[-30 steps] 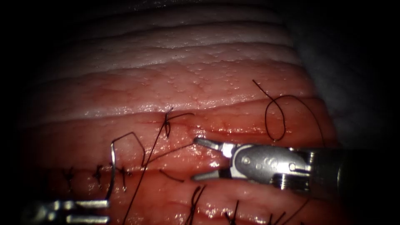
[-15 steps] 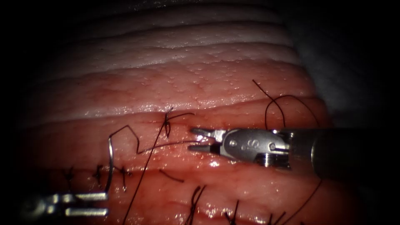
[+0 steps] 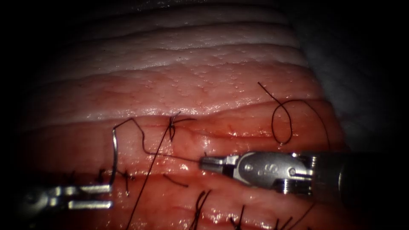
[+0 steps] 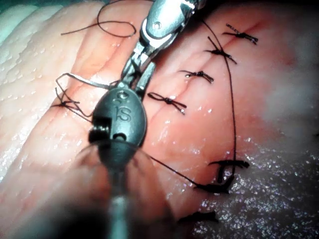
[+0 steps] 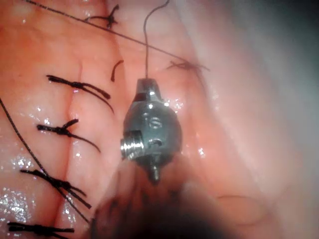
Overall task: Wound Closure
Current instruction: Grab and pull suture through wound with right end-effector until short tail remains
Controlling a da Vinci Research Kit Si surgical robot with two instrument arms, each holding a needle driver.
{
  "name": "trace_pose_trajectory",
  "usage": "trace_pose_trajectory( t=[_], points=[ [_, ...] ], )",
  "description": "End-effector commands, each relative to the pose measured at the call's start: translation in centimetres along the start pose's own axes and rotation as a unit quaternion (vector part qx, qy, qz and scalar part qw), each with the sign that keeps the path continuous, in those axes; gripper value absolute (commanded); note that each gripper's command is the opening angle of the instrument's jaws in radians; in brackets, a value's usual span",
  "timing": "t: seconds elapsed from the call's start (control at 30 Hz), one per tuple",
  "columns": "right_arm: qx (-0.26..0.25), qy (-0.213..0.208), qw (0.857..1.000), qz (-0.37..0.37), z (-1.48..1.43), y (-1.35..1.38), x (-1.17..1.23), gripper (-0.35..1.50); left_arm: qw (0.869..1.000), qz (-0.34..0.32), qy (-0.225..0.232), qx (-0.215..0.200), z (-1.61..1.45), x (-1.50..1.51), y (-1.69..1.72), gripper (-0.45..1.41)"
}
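My right tool (image 3: 211, 162) is pinched on the thread (image 3: 170, 156), my left tool (image 3: 102, 196) grips the needle (image 3: 114, 157) by its end above the tissue (image 3: 204, 98), so I should pull gently.

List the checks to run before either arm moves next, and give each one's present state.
1. Left hand holds the needle near its lower end: ok.
2. Needle out of the tissue: ok, it appears to lie above the surface.
3. Right hand shut on the thread: ok.
4. Thread free of crossings: not ok, it crosses a long strand below the knot.
5. Knot tight: cannot tell.
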Motion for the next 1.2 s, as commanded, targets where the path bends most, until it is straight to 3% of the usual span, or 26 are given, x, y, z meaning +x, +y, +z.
trace_pose_trajectory(
  t=[0.03, 0.27, 0.5, 0.53, 0.6, 0.63, 0.77, 0.97, 1.2],
  points=[
    [0.011, 0.006, 1.000, -0.002, 0.02, -0.30, 0.13, -0.35, 1.000, 0.001, 0.000, 0.000, 0.07, -0.06, 0.01, -0.45],
    [0.018, 0.015, 1.000, -0.006, -0.01, -0.80, 0.48, -0.35, 1.000, 0.004, 0.004, -0.004, 0.07, -0.02, 0.15, -0.45],
    [0.023, 0.035, 0.999, -0.033, 0.05, -0.89, 0.63, -0.35, 1.000, 0.004, 0.003, -0.005, 0.00, 0.06, 0.22, -0.45],
    [0.018, 0.041, 0.998, -0.054, 0.06, -0.85, 0.62, -0.28, 1.000, 0.004, 0.003, -0.005, -0.01, 0.06, 0.22, -0.45],
    [-0.002, 0.061, 0.992, -0.108, 0.06, -0.62, 0.58, 0.96, 1.000, 0.004, 0.004, -0.008, -0.05, 0.06, 0.21, -0.45],
    [-0.009, 0.069, 0.990, -0.119, 0.04, -0.51, 0.55, 1.11, 1.000, 0.004, 0.002, -0.007, -0.06, 0.06, 0.20, -0.45],
    [-0.025, 0.079, 0.987, -0.141, -0.01, -0.15, 0.44, 1.26, 1.000, 0.010, -0.007, 0.009, -0.15, 0.06, 0.13, -0.45],
    [-0.038, 0.071, 0.985, -0.149, 0.01, 0.28, 0.27, 1.28, 0.999, 0.007, -0.017, 0.039, -0.30, 0.00, -0.04, -0.45],
    [-0.052, 0.064, 0.984, -0.157, 0.21, 0.59, 0.03, 1.31, 0.998, 0.006, -0.023, 0.057, -0.34, -0.04, -0.13, -0.45]
  ],
)
